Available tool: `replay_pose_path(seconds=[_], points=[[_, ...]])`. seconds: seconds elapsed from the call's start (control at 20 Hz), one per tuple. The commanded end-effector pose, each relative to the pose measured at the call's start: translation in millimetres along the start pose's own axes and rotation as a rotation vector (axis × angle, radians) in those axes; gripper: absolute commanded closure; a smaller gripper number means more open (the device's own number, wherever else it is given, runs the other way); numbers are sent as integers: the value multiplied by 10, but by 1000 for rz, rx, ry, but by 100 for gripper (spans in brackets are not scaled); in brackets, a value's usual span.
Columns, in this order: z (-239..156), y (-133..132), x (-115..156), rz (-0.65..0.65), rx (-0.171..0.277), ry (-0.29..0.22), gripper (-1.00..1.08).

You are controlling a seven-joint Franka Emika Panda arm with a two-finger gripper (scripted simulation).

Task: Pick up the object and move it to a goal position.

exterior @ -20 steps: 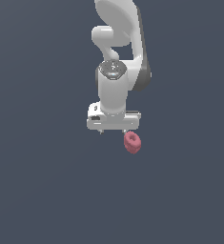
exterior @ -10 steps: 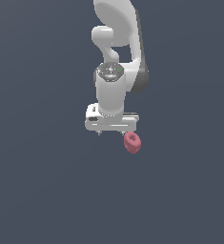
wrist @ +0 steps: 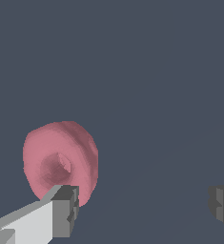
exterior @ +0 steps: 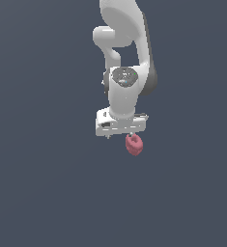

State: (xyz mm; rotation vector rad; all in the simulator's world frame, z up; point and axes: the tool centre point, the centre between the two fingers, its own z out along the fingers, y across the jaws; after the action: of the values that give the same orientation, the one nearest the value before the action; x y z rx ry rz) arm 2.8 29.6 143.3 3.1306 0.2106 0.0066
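Note:
The object (exterior: 134,144) is a small pinkish-red lump with a dimpled, doughnut-like face. In the exterior view it sits just under the white gripper (exterior: 120,136), toward the exterior view's right. In the wrist view the object (wrist: 60,161) lies just beyond one grey fingertip (wrist: 66,209). The other fingertip (wrist: 221,206) is far off to the side. The gripper (wrist: 144,206) is open and nothing lies between its fingers. I cannot tell whether the near fingertip touches the object.
A plain dark grey-blue surface (exterior: 47,193) fills both views. The white arm (exterior: 124,43) rises above the gripper in the exterior view. No other objects or edges show.
The gripper and wrist have shifted a little toward the exterior view's right and slightly lower, over the object. The object has stayed in place.

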Motion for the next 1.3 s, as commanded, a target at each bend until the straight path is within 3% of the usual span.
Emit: replay_pose_path(seconds=[0.0,0.55,1.25], points=[[50,-145,5,-77,0,-1,-92],[226,-682,-6,-362,4,-3,-92],[437,-757,-19,-399,5,-3,-92]])
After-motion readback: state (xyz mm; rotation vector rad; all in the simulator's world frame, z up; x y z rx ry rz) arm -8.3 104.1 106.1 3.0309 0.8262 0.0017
